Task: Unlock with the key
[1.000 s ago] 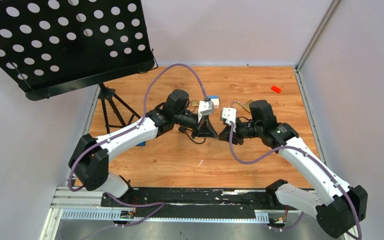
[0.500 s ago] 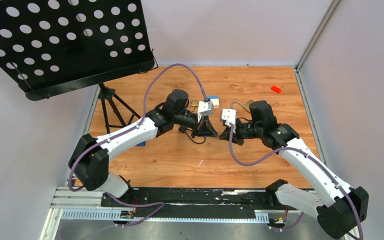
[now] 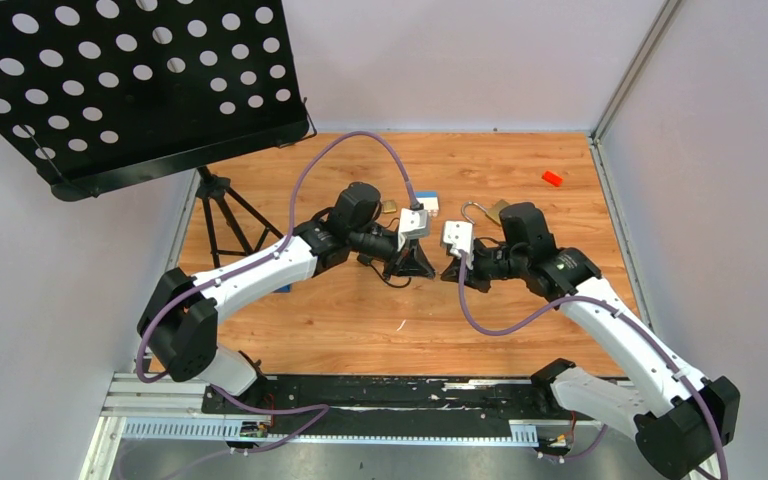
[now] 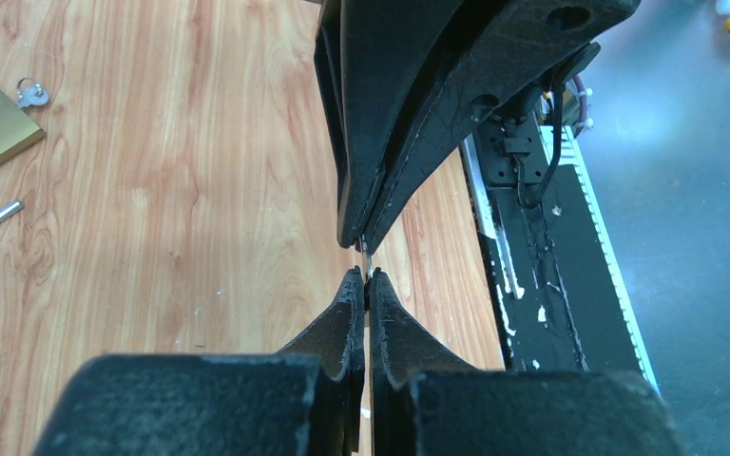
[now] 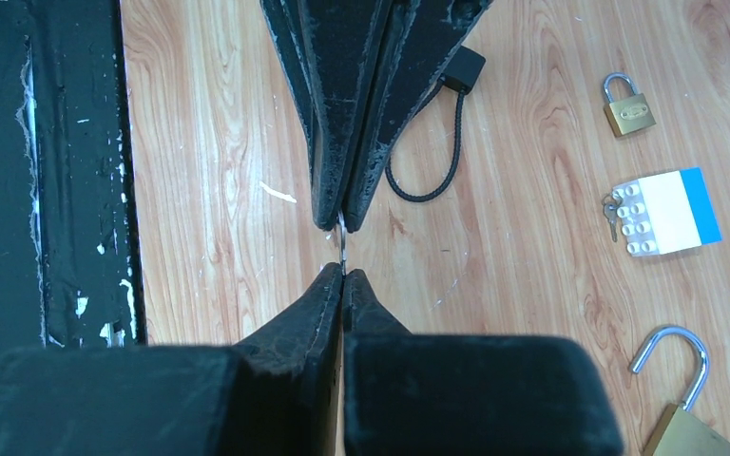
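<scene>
As left gripper (image 4: 365, 281) and right gripper (image 5: 343, 274) pinch its ends, the key (image 5: 341, 246) spans them.

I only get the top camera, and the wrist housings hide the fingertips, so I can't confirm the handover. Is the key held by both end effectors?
Observer: Yes. The wrist views show the key pinched at one end by the left end effector and at the other by the right end effector, both shut.
Operator: Is any lock closed?
Observer: The small brass padlock lies flat with its shackle closed.
Operator: Any spare keys?
Observer: A small key bunch lies beside the blister pack.
</scene>
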Available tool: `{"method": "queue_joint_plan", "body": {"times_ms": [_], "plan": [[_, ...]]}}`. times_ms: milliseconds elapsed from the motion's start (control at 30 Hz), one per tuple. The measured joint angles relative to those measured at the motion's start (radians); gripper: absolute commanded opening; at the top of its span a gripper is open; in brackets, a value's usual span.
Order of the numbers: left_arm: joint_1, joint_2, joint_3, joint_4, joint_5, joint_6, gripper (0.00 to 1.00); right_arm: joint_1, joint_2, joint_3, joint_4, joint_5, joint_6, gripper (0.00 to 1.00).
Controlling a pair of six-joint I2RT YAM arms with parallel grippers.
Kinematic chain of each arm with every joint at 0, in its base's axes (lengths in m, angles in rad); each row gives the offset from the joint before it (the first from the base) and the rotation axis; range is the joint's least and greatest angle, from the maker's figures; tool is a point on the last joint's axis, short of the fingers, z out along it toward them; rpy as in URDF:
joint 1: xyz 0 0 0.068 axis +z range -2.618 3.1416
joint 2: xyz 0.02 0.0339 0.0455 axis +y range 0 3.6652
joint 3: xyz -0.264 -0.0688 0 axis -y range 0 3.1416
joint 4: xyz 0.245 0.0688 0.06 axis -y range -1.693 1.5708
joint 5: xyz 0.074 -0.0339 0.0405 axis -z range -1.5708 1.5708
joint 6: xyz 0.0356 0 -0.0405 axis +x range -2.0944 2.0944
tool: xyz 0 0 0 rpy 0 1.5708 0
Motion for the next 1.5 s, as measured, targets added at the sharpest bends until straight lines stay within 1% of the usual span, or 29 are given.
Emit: {"method": "queue_joint_plan", "body": {"times_ms": [567,767,933,1167,1300,1500], "plan": [[-0.005,0.0,0.0,-0.021,-0.012,0.037,0.01,0.0,-0.01,0.022,-0.046,0.003,-0.051,0.0],[-0.005,0.0,0.0,-0.024,-0.015,0.036,0.13,0.0,-0.01,0.037,-0.063,0.002,-0.06,0.0],[-0.004,0.002,0.001,-0.046,-0.031,0.033,0.29,0.0,-0.01,0.038,-0.063,-0.003,-0.061,0.0],[0.0,0.002,0.002,-0.089,-0.056,0.035,0.48,-0.001,-0.016,0.038,-0.062,-0.003,-0.058,0.0],[0.002,0.002,0.015,-0.101,-0.058,0.035,0.53,-0.001,-0.021,0.038,-0.055,-0.005,-0.055,0.0],[0.002,0.002,0.052,-0.099,-0.047,0.021,0.56,-0.001,-0.023,0.037,-0.044,-0.006,-0.046,0.0]]}}
